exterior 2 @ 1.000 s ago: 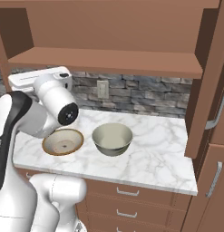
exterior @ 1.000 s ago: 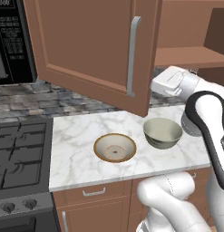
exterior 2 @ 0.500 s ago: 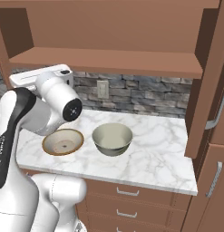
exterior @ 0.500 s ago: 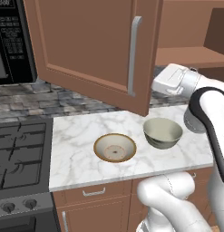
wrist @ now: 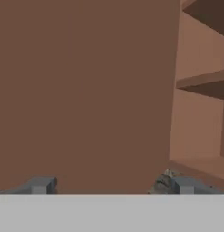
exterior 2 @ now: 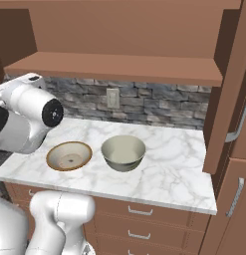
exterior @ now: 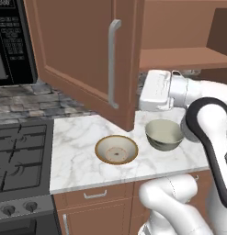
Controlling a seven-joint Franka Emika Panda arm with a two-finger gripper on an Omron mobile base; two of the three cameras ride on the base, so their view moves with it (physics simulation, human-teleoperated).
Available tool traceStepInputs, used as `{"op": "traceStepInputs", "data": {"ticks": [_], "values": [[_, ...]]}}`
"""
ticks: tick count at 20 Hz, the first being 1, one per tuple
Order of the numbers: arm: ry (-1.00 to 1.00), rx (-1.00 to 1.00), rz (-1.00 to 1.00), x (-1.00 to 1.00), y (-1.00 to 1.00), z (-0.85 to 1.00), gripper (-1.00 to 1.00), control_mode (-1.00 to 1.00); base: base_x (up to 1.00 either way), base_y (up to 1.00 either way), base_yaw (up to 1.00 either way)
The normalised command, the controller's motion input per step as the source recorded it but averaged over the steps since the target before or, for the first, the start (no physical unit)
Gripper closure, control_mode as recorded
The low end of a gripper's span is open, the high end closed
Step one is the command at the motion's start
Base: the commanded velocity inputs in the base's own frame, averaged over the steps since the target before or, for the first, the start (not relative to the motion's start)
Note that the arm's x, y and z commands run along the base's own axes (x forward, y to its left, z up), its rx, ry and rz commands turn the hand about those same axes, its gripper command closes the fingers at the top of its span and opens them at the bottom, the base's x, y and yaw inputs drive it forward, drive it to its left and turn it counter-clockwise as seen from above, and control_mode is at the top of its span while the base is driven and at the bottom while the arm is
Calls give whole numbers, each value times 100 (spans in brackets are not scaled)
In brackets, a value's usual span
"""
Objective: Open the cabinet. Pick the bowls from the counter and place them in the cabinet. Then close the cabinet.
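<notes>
While the cabinet (exterior: 87, 59) doors are swung open, the gripper (wrist: 109, 185) is held wide and empty beside the left door. Both bowls (exterior 2: 123, 152) sit on the counter (exterior 2: 169, 169). Next, the left door should probably be pushed further open.

Both base views flank the counter (exterior: 78, 151) (hand view hugs cabinet (wrist: 86, 90)).

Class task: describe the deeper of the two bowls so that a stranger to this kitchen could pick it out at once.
Start at the white marble counter below the open cabinet. Two bowls sit side by side near its front. The grey-green bowl is the deeper one with the plain pale inside; the cream bowl beside it is shallow, with a tan rim.
</notes>
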Motion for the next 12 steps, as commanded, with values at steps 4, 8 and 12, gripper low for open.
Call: {"op": "traceStepInputs", "data": {"ticks": [4, 8, 12], "values": [[-3, -11, 18, -89, 100, -5, -100, -100, 0, 0, 0], [-8, -4, 9, -29, 61, 1, -100, -100, 0, 0, 0], [-10, 2, 10, -23, -56, 10, -100, -100, 0, 0, 0]]}}
